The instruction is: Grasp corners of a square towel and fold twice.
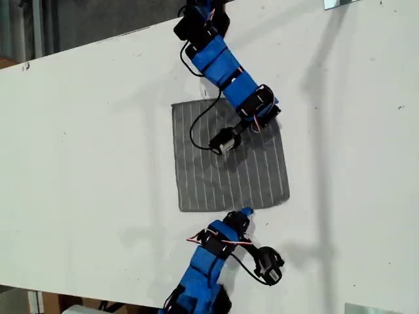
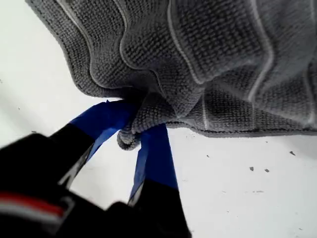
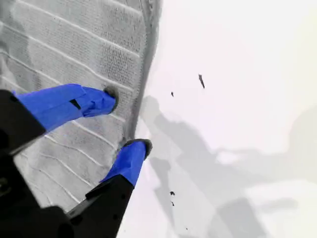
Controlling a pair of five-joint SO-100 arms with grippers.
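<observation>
White table (image 1: pixel 85 163), matte, with a few dark specks, lit hard enough that both arms threw soft shadows on it. Beyond the table edge at the exterior view's top left was a dark strip of room, too dim to read. The towel (image 1: pixel 216 176) lay flat near the table's middle: grey, roughly square, with thin pale parallel stripes running from the exterior view's top to its bottom. One arm was at each of those two edges. My first gripper (image 1: pixel 245 212) sat at the towel's lower edge in the exterior view. In the first wrist view my first gripper (image 2: pixel 133 134) was clamped on a small roll of that hem, and the towel (image 2: pixel 223 59) was bunched into folds above the blue fingers, with bare table (image 2: pixel 247 198) below. My second gripper (image 1: pixel 270 112) was over the towel's upper right corner area in the exterior view, the corner itself hidden under the arm. In the second wrist view my second gripper (image 3: pixel 128 123) was spread apart and held nothing. One fingertip was over the towel (image 3: pixel 59 44) and the other at its hem, next to the table (image 3: pixel 237 59). A black cable (image 1: pixel 196 131) looped over the cloth.
</observation>
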